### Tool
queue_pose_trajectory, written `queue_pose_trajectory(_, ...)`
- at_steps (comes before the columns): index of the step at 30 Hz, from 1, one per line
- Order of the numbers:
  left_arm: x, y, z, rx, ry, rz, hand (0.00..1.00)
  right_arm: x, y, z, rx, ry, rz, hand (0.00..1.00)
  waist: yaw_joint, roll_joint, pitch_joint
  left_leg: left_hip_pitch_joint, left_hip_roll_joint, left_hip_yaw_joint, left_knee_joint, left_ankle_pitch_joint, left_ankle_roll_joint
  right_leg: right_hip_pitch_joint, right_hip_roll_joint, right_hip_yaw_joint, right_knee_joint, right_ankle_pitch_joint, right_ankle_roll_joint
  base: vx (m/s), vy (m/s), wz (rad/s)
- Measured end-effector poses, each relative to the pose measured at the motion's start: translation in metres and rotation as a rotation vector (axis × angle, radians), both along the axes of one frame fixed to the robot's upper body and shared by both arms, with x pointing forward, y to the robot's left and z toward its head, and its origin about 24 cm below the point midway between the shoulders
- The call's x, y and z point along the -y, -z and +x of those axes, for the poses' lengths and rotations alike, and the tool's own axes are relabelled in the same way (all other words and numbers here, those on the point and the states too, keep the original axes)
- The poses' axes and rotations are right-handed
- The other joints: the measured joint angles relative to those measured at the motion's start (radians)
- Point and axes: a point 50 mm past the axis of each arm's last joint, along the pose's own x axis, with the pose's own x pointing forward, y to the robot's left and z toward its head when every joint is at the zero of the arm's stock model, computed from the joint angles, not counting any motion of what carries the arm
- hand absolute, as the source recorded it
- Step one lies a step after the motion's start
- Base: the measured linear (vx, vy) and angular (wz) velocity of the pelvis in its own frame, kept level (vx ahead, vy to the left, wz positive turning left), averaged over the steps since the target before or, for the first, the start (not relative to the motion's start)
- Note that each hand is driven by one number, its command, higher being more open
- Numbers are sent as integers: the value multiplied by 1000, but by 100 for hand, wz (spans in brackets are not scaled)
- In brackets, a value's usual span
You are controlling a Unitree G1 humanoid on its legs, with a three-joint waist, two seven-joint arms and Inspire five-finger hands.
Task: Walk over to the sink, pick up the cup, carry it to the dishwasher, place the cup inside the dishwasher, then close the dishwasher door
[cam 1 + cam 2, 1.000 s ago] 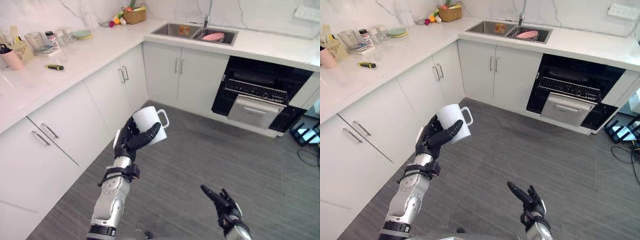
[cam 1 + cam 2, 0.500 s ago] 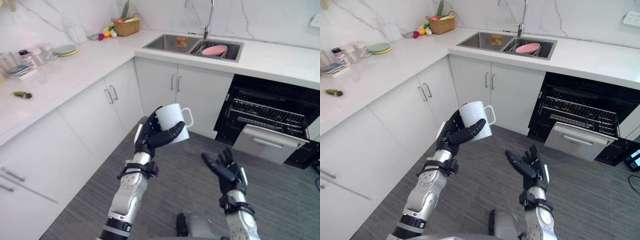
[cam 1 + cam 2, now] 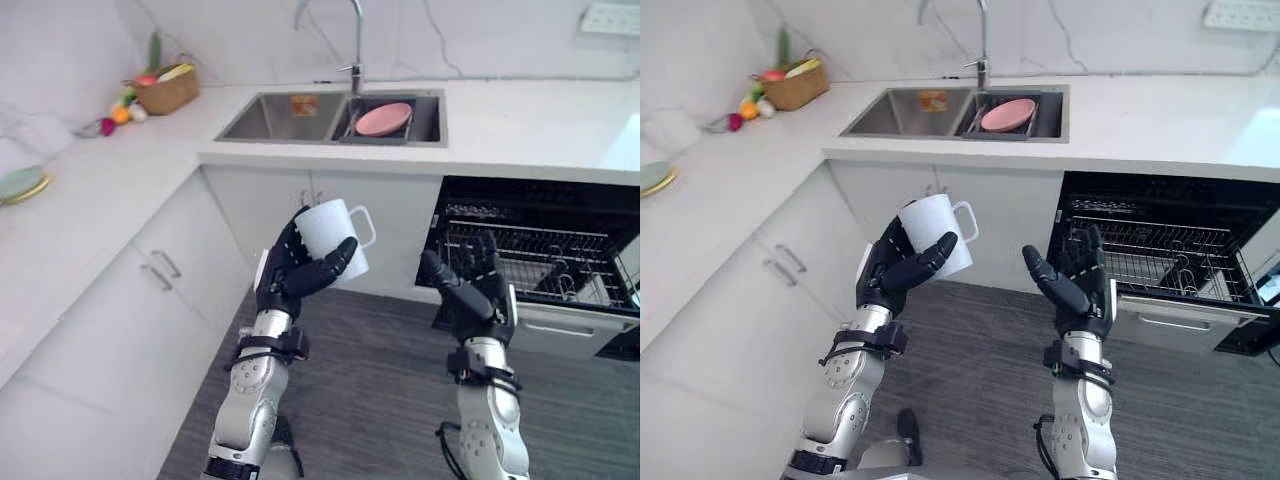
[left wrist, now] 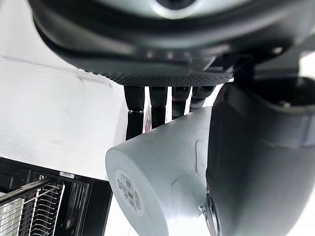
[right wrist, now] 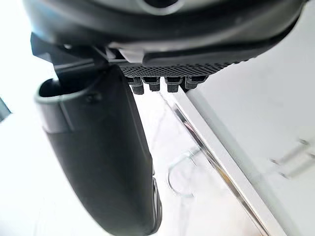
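Fingers and thumb of the left hand [image 3: 286, 284] curl round the white cup [image 3: 322, 222], held tilted in the air. Beside it the right hand [image 3: 480, 300] is raised, fingers spread and empty, before the open dishwasher [image 3: 545, 238], right of the sink [image 3: 280, 118].

Right hand [image 3: 1078, 288] raised, now level with cup [image 3: 931, 230]; dishwasher [image 3: 1185, 322] nearer.
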Motion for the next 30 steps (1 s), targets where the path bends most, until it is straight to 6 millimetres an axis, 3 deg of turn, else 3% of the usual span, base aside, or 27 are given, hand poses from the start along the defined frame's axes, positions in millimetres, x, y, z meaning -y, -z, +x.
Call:
queue_pose_trajectory(1,-1,-1,1,13,10,24,0,3,3,-1,-12,12,1,100,-18,-27,-11,-7,-31,13,71,-64,9,-5,-44,3,35,17,12,682,436,-18)
queue_pose_trajectory(3,0,-4,2,32,35,48,0,9,12,-4,-48,45,28,100,-21,-45,-21,17,-59,19,132,-146,27,-41,-79,-12,163,95,10,594,331,-22)
queue_pose_trajectory(4,0,-5,3,42,40,63,0,10,16,-5,-62,53,40,100,-21,-48,-20,39,-66,20,126,-158,34,-64,-85,-26,226,134,11,480,251,-31)
queue_pose_trajectory(5,-3,-7,3,69,53,90,0,9,26,-7,-104,71,64,100,-22,-55,-16,129,-84,27,73,-180,43,-140,-111,-59,425,268,15,426,207,-29)
queue_pose_trajectory(6,-5,-8,3,77,48,96,0,8,30,-7,-121,74,73,100,-24,-56,-15,167,-86,35,46,-189,44,-175,-124,-72,513,262,9,451,201,-41)
queue_pose_trajectory(8,-11,-9,4,88,15,102,0,3,44,-11,-191,66,95,100,-25,-51,-11,313,-85,74,-50,-196,41,-325,-153,-174,728,178,-72,306,116,-47)
queue_pose_trajectory(11,-14,-11,4,111,2,106,0,-1,48,-11,-204,52,113,100,-28,-47,-5,391,-56,110,-93,-225,0,-442,-129,-303,583,124,-72,254,4,-49)
queue_pose_trajectory(12,-18,-10,3,109,-8,111,0,-2,47,-10,-191,37,110,100,-28,-58,-1,417,-52,133,-88,-251,-19,-468,-106,-392,386,146,-79,284,-116,-70)
queue_pose_trajectory(13,-24,-10,3,115,-16,131,0,-4,43,-8,-175,18,103,100,-30,-91,4,442,-76,140,-78,-287,-36,-454,-80,-461,148,276,-135,300,-117,-71)
queue_pose_trajectory(14,-22,-4,2,91,-19,118,0,0,42,-7,-177,7,80,100,-36,-59,12,452,-56,125,-79,-299,-31,-434,-50,-471,126,285,-131,288,-16,-83)
queue_pose_trajectory(15,-19,-1,1,79,-10,119,0,7,38,-6,-173,1,31,100,-37,-5,10,449,-55,83,-102,-300,-12,-412,11,-459,38,324,-131,244,66,-82)
queue_pose_trajectory(16,-18,-2,1,89,-4,123,0,9,34,-3,-164,3,4,100,-40,13,19,453,-48,88,-123,-303,-2,-418,42,-442,12,338,-135,206,80,-94)
queue_pose_trajectory(21,-10,1,6,82,24,140,0,16,35,-5,-184,73,10,100,-55,11,42,489,-36,135,-147,-304,-2,-445,80,-441,7,320,-155,66,13,-67)
queue_pose_trajectory(23,-3,0,5,90,51,150,0,23,35,-8,-192,116,11,100,-69,24,42,479,-21,143,-132,-375,81,-471,70,-489,80,256,-159,28,-28,-14)
queue_pose_trajectory(24,-2,2,4,81,49,146,0,25,35,-9,-194,120,9,100,-66,42,41,481,-10,155,-113,-385,83,-472,69,-502,118,222,-162,146,-36,-27)
queue_pose_trajectory(25,-1,4,1,76,41,140,0,24,36,-10,-193,122,22,100,-56,29,38,450,4,183,38,-404,80,-446,53,-501,146,165,-159,232,-60,-31)
queue_pose_trajectory(26,1,10,-1,49,35,127,0,26,37,-12,-202,127,18,100,-56,45,44,358,79,180,315,-386,53,-402,72,-495,120,157,-158,262,-67,-29)
queue_pose_trajectory(27,2,12,-3,38,33,121,0,27,36,-14,-203,125,13,100,-56,57,50,315,117,165,447,-341,48,-368,89,-492,95,157,-158,326,-118,-39)
queue_pose_trajectory(28,2,17,-7,17,26,109,0,27,34,-16,-192,119,5,100,-44,71,61,234,167,100,655,-262,6,-303,122,-469,51,164,-177,303,-72,-65)
queue_pose_trajectory(29,2,20,-11,1,18,100,0,26,29,-16,-168,110,2,100,-34,85,58,177,179,48,751,-277,-17,-252,149,-434,11,166,-176,340,-47,-80)
queue_pose_trajectory(30,1,22,-12,-4,15,98,0,24,26,-15,-153,102,1,100,-31,84,58,152,177,29,756,-288,-16,-226,155,-419,-8,167,-175,352,-8,-89)
